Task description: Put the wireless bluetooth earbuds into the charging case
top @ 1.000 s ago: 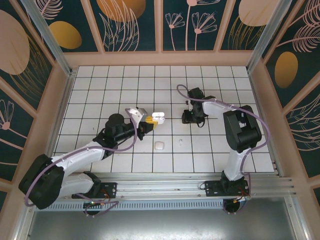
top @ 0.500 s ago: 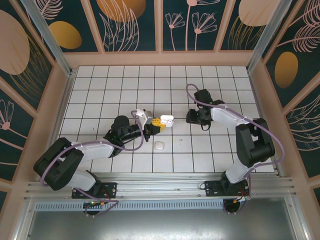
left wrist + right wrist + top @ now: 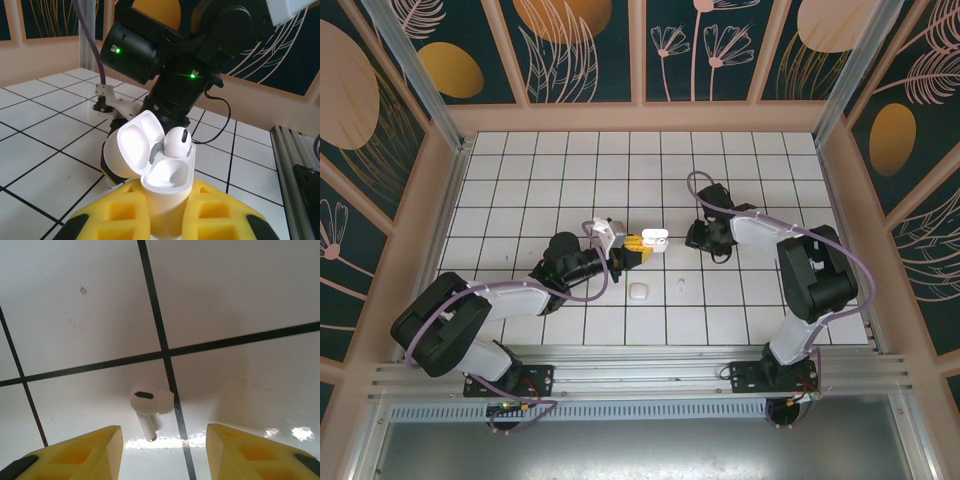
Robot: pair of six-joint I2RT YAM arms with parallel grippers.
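Left wrist: my left end effector (image 3: 167, 216) is pinching the open charging case (image 3: 167, 175); my right end effector (image 3: 164, 450) is hovering, spread, over an earbud (image 3: 150, 402).

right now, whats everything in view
open charging case: 1, white, in left gripper
seated earbud: 1, white, inside that case
loose earbud: 1, white, on table under right gripper
closed case: 1, white, on table near left gripper
small piece: 1, white, right of closed case, maybe an earbud
table: 1, white tiles, black lines
left gripper: 1, yellow pads, shut on open charging case
right gripper: 1, yellow pads, open over loose earbud
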